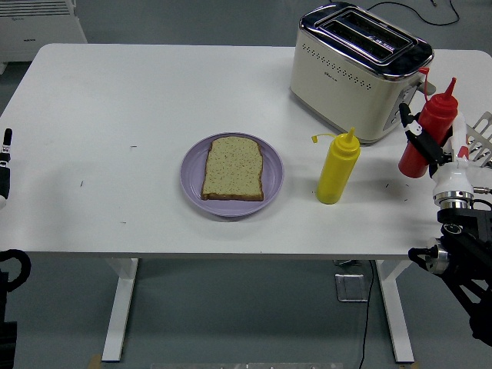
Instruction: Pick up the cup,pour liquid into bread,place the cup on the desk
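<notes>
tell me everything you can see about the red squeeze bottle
The red squeeze bottle looks like soft plastic, with a cone nozzle on top and a small tethered cap hanging off it. It leans slightly right, at the table's right side, just in front of the toaster's right end. The right hand grips its lower half. Whether its base touches the table cannot be told.

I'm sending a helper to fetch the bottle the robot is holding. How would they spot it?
Start at the cream toaster in the table's far right corner. Just right of its front end, the right robot hand grips a squeeze bottle. It is red, whereas the free-standing bottle nearer the plate is yellow.
</notes>
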Robot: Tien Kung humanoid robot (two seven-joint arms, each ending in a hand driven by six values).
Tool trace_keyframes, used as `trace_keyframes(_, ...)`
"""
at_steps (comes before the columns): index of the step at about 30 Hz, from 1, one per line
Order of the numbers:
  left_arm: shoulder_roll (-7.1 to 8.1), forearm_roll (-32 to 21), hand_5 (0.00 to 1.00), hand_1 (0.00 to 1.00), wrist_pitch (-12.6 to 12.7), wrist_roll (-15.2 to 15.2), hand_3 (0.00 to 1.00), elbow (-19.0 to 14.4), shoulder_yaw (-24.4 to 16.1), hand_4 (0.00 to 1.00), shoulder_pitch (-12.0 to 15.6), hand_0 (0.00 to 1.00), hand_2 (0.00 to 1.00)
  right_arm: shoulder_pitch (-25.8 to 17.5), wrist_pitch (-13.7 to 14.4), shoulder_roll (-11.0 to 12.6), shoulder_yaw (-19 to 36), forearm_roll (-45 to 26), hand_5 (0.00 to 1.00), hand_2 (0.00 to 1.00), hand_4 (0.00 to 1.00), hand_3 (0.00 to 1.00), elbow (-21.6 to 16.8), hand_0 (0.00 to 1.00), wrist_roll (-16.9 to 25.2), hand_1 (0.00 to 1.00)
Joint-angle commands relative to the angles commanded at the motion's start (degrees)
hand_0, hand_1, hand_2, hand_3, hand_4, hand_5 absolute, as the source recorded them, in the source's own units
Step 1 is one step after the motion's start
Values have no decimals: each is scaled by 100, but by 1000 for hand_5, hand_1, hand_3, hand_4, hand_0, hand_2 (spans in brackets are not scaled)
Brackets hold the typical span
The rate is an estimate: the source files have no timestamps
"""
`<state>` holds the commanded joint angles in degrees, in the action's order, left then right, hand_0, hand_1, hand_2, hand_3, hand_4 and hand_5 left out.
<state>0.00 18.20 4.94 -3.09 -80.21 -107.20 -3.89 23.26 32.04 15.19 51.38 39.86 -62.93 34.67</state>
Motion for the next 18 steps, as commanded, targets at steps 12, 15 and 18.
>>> trace_keyframes(12, 0, -1, 998, 744, 0, 3, 682, 4, 3, 566, -1, 787, 739, -9, 26, -87, -211, -362, 310, 221, 774, 264, 204, 174, 65, 130)
trace_keyframes(15, 0, -1, 998, 744, 0, 3, 682, 5, 4, 566, -5, 787, 739, 27, 23, -131, -219, -398, 310, 221, 774, 264, 318, 174, 81, 130)
trace_keyframes(18, 0, -1, 998, 744, -1, 4, 682, 6, 9, 566, -9, 787, 738, 48, 10, -162, -209, -457, 309, 223, 775, 265, 398, 176, 101, 130)
